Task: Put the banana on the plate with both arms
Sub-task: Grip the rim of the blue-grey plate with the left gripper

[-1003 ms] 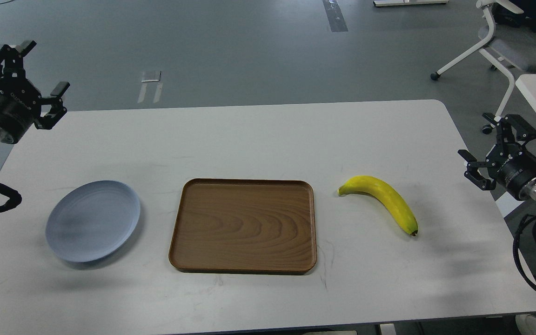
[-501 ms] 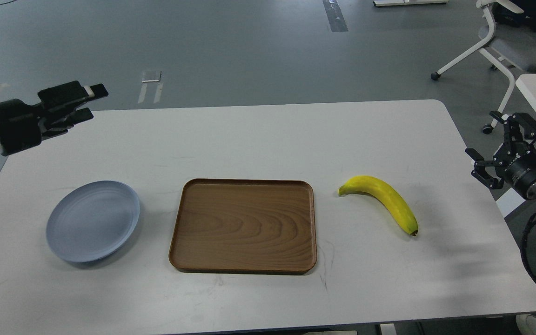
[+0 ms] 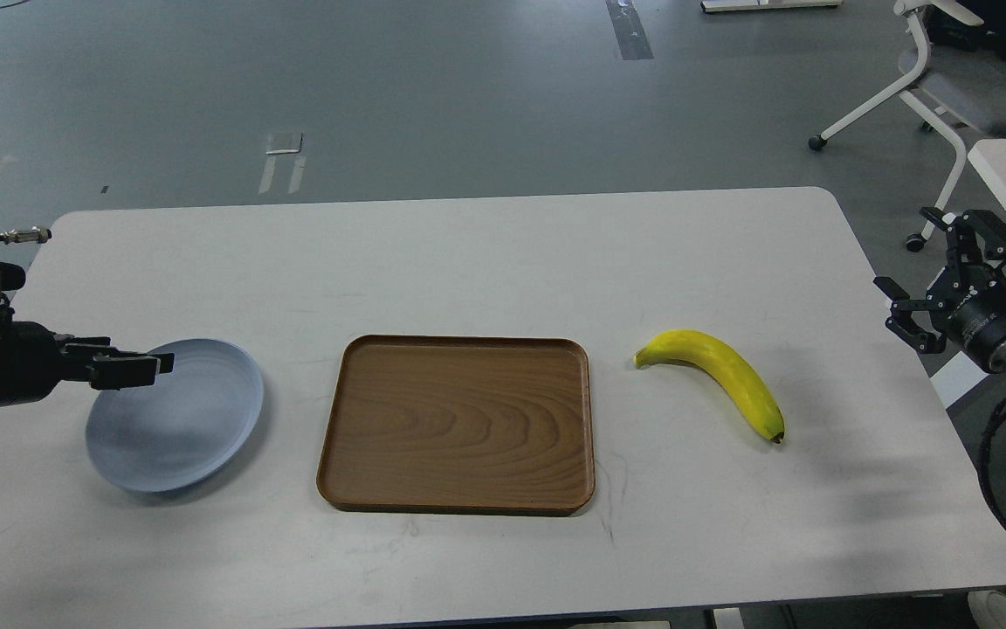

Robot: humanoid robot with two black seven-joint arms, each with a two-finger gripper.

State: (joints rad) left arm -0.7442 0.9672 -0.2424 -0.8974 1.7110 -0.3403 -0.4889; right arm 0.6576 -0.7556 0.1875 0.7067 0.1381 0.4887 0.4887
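Lying on the white table, the banana sits to the right of the brown wooden tray, apart from it, with its greenish stem end pointing toward the tray and its dark tip nearer the front edge. The pale blue-grey plate rests on the table to the left of the tray, well apart from the banana, with nothing on it. The left gripper reaches in steeply downward from the left edge and hangs over the plate's upper left part; its fingers overlap in this side-on view, so I cannot tell whether the jaws are apart or together. The right gripper is off the table's right edge, well apart from the banana, its jaws spread apart and holding nothing. An office chair stands on the grey floor beyond the table's far right corner.
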